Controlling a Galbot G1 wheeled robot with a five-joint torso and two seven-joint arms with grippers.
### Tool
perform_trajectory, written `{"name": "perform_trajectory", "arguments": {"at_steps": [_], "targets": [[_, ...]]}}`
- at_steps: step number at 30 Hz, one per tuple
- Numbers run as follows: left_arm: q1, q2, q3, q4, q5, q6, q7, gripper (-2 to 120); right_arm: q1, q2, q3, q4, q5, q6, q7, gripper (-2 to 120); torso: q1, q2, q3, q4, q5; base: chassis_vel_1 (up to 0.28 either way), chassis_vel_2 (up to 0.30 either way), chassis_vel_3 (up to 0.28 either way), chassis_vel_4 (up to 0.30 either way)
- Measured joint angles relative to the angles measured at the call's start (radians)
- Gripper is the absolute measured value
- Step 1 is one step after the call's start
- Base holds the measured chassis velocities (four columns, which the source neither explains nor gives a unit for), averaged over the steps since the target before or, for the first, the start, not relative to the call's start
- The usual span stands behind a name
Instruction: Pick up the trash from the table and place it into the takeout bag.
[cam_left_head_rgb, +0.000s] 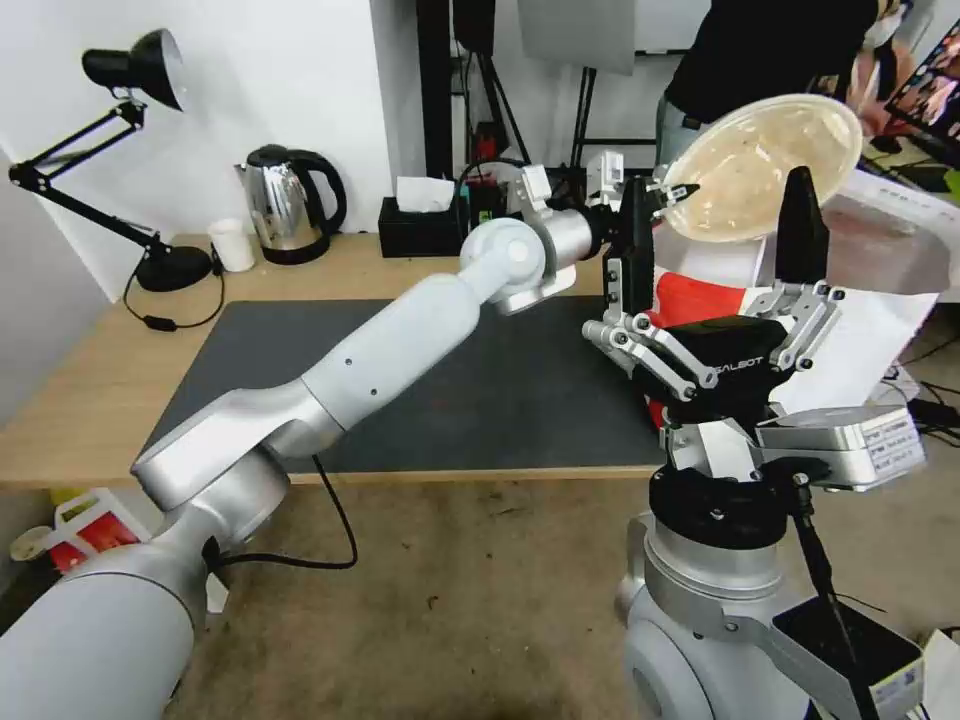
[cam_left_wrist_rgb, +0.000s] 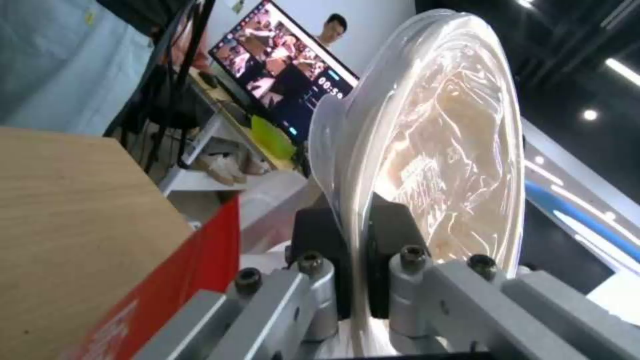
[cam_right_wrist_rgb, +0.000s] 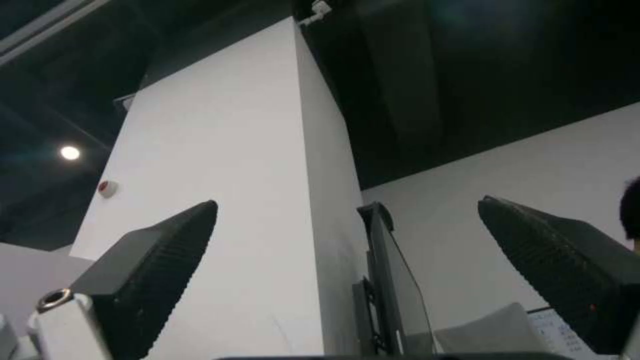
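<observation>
My left gripper (cam_left_head_rgb: 668, 192) reaches across the table (cam_left_head_rgb: 80, 400) to its right end and is shut on the rim of a shallow round beige translucent lid (cam_left_head_rgb: 762, 165), a piece of the trash. The lid is held tilted in the air above the white and red takeout bag (cam_left_head_rgb: 705, 300). In the left wrist view the black pads (cam_left_wrist_rgb: 320, 245) pinch the lid (cam_left_wrist_rgb: 440, 140) edge-on, with the bag's red side (cam_left_wrist_rgb: 193, 280) below. My right gripper (cam_left_head_rgb: 718, 195) points upward in front of the bag, open, with nothing between its fingers (cam_right_wrist_rgb: 153, 270).
A dark grey mat (cam_left_head_rgb: 480, 380) covers the table's middle. Along the back stand a black desk lamp (cam_left_head_rgb: 140, 70), a small white cup (cam_left_head_rgb: 232, 245), a steel kettle (cam_left_head_rgb: 290, 205) and a black tissue box (cam_left_head_rgb: 420, 225). A cable of my left arm hangs by the front edge.
</observation>
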Motion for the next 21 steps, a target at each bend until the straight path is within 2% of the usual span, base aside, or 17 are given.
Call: {"name": "perform_trajectory", "arguments": {"at_steps": [21], "targets": [[-0.002, -0.009, 0.047, -0.020, -0.004, -0.003, 0.027, 3, 0.001, 0.000, 0.000, 0.000, 0.002, 0.004, 0.000, 100, 0.000, 0.000, 0.000, 0.0000, -0.0001, 0.000, 0.000, 0.000, 0.000]]}}
